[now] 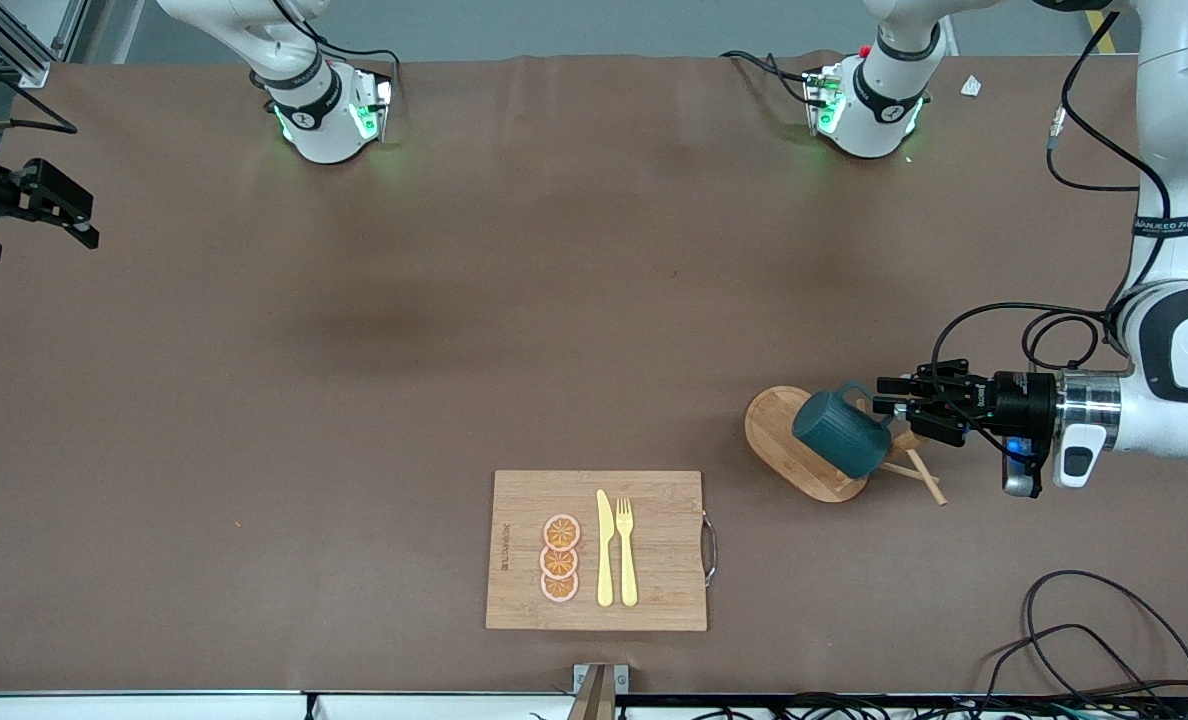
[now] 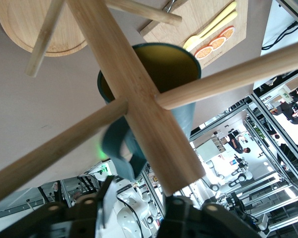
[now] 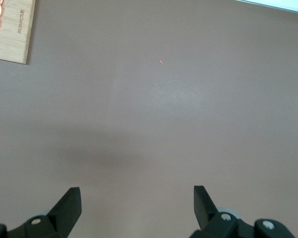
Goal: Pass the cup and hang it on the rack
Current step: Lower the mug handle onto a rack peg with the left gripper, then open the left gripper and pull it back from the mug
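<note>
The teal cup (image 1: pixel 834 432) hangs tilted on the wooden rack (image 1: pixel 774 430) toward the left arm's end of the table. In the left wrist view its yellow inside (image 2: pixel 181 64) shows past the rack's post (image 2: pixel 134 99), and its handle (image 2: pixel 116 148) sits just under a peg. My left gripper (image 1: pixel 882 397) is open at the rack's top, beside the handle, jaws apart (image 2: pixel 139 208) and holding nothing. My right gripper (image 1: pixel 54 205) is open and empty over bare table at the right arm's end (image 3: pixel 136 203), where that arm waits.
A bamboo cutting board (image 1: pixel 654 590) with a yellow knife (image 1: pixel 604 548), a fork (image 1: pixel 626 550) and orange slices (image 1: pixel 560 558) lies nearer to the front camera than the rack. Black cables (image 1: pixel 1104 640) lie at the front corner on the left arm's end.
</note>
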You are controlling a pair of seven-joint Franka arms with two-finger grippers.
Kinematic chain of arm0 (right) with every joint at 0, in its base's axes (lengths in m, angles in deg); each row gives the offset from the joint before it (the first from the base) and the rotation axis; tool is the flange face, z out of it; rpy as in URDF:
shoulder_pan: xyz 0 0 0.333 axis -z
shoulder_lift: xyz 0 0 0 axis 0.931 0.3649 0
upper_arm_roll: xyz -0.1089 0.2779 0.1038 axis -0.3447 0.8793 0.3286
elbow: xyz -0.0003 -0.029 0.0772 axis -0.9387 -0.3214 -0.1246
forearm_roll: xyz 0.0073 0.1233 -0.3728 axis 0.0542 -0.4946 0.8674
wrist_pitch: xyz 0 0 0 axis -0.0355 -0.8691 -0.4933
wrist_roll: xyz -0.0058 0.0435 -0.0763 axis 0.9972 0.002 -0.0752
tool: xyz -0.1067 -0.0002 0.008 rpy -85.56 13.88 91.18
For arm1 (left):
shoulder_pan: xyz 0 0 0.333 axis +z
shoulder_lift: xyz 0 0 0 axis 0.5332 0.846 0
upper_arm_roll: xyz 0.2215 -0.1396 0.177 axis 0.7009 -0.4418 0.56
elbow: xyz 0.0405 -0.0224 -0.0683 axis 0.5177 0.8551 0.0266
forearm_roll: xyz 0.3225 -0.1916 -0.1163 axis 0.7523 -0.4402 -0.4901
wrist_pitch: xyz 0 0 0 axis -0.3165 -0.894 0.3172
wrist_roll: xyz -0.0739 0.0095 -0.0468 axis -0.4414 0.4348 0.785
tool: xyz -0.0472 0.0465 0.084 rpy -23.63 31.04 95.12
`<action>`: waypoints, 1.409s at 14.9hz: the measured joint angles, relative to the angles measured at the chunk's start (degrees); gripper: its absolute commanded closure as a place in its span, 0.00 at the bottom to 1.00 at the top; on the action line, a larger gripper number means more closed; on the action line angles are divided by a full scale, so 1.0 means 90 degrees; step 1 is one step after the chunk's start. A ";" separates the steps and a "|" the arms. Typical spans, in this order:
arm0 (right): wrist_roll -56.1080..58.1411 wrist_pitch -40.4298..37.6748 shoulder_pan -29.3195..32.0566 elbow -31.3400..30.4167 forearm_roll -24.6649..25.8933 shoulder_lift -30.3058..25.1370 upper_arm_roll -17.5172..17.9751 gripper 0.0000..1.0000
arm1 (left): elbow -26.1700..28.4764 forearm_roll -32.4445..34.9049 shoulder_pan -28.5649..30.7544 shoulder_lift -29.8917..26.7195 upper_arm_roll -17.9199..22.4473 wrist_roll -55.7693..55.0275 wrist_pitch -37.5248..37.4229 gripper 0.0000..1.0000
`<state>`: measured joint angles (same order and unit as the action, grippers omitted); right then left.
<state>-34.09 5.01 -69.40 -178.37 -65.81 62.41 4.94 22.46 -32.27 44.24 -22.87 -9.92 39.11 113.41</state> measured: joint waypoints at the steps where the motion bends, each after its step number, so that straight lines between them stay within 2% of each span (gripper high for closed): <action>1: 0.0000 0.0000 0.0000 0.0000 0.0000 0.0000 0.0000 0.00 | -0.0015 -0.0006 -0.0001 0.0000 -0.0003 -0.0011 0.0000 0.01; 6: 0.0000 0.0000 0.0000 0.0000 0.0002 0.0000 -0.0003 0.00 | -0.0261 0.0005 -0.0002 -0.0164 -0.0009 -0.0529 -0.0004 0.00; 8: 0.0000 -0.0001 0.0000 0.0001 0.0002 0.0000 -0.0005 0.00 | -0.0360 0.0353 -0.0016 -0.0462 -0.0028 -0.0747 -0.0024 0.00; 11: 0.0000 -0.0001 0.0000 0.0001 0.0003 0.0000 -0.0011 0.00 | -0.0424 0.1511 -0.0016 -0.1056 -0.0192 -0.0790 -0.0053 0.00; 16: 0.0000 -0.0001 0.0001 0.0002 0.0004 0.0000 -0.0017 0.00 | -0.0840 0.4132 -0.0029 -0.1669 -0.1091 -0.0031 -0.0201 0.00; 19: 0.0000 -0.0001 0.0001 0.0016 0.0004 0.0000 -0.0020 0.00 | -0.0883 0.5303 -0.0057 -0.1991 -0.1451 0.0773 -0.0203 0.00; 21: 0.0000 -0.0001 0.0001 0.0025 0.0004 0.0000 -0.0020 0.00 | -0.0914 0.5716 -0.0056 -0.2087 -0.1573 0.1264 -0.0200 0.00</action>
<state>-34.09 5.01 -69.40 -178.14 -65.77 62.41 4.76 14.24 19.17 43.74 -41.66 -24.08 50.49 111.61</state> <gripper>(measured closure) 0.000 0.000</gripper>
